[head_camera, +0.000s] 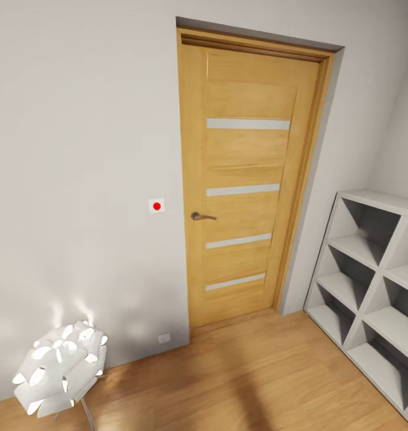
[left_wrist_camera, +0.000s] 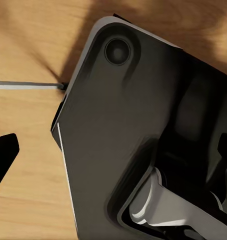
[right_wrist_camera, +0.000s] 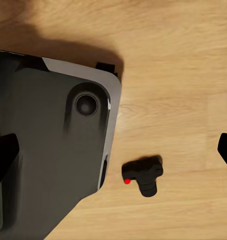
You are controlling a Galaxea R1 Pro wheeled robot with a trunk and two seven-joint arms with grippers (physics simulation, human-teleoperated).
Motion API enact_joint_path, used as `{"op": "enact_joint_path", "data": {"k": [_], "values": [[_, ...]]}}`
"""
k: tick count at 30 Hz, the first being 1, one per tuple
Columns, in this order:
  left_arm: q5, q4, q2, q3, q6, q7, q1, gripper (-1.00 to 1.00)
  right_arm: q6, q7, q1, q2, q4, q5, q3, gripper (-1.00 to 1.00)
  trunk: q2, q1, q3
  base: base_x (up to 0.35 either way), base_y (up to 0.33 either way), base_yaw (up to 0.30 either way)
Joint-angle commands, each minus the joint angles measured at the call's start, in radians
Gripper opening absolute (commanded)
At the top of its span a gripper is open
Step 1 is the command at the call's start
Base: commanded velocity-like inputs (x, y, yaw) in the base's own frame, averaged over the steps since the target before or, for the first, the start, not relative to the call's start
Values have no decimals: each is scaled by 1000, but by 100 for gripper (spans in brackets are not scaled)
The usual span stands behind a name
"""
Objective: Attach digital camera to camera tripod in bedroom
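Digital camera (right_wrist_camera: pixel 142 175) on wood floor (right_wrist_camera: pixel 168 75) (lens away from robot base (right_wrist_camera: pixel 48 150)); gripper states unclear.

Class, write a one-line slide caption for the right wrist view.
Small black digital camera with a red dot lying on the light wood floor beside the robot's dark base.

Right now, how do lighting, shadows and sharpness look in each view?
Head view: sharp, the lit floor lamp throws bright patches on the wall. Left wrist view: dark robot base close and soft-edged. Right wrist view: digital camera slightly soft on the wood floor, base shadow soft.
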Motion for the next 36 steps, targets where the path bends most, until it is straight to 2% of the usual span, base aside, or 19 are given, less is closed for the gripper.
{"op": "enact_joint_path", "data": {"k": [1, 10, 27, 36], "values": [[0, 1, 0, 4, -3, 1, 0, 100, 0, 2, -1, -1, 2, 8, -8, 100, -1, 0, 0, 2, -133, 0], [3, 1, 0, 5, -3, 1, 0, 100, 0, 2, -1, -1, 2, 8, -8, 100, -1, 0, 0, 0, -143, 0], [6, 1, 2, 5, -3, 1, 0, 100, 0, 2, -1, 1, 2, 7, -8, 100, -1, 0, 0, 0, -8, -3], [6, 1, 2, 5, -3, 1, 0, 100, 2, 2, -1, 1, 2, 7, -8, 100, -1, 0, 0, 0, 0, -184]]}}
